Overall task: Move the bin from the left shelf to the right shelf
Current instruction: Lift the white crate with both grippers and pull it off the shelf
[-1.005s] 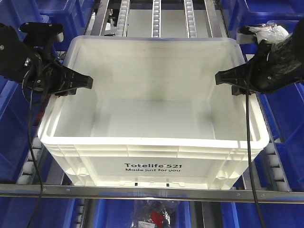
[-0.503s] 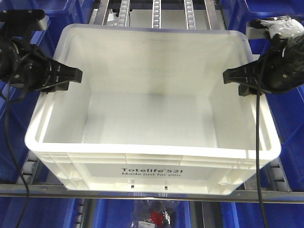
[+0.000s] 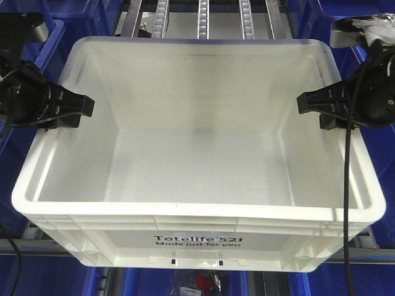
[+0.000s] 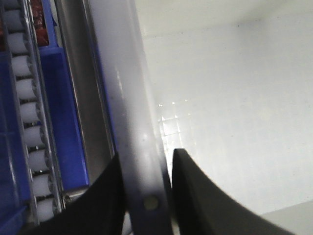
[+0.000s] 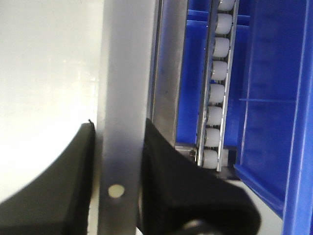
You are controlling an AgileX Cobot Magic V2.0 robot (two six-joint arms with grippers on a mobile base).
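Front wall of the white bin is nearest, black print "Totelife 521 Made just for you" facing the camera. It hides the middle of the front metal bar. Can't tell if the bin rests on the shelf. Bin open on top.

Left gripper sits at mid left wall. In the left wrist view, the left gripper has one black finger outside and one inside, pinching the rim. Right gripper at mid right wall; in the right wrist view, the right gripper is clamped on the rim the same way.

White rollers run just beside the bin. Blue bins flank both sides. Roller tracks lie beyond the back wall.
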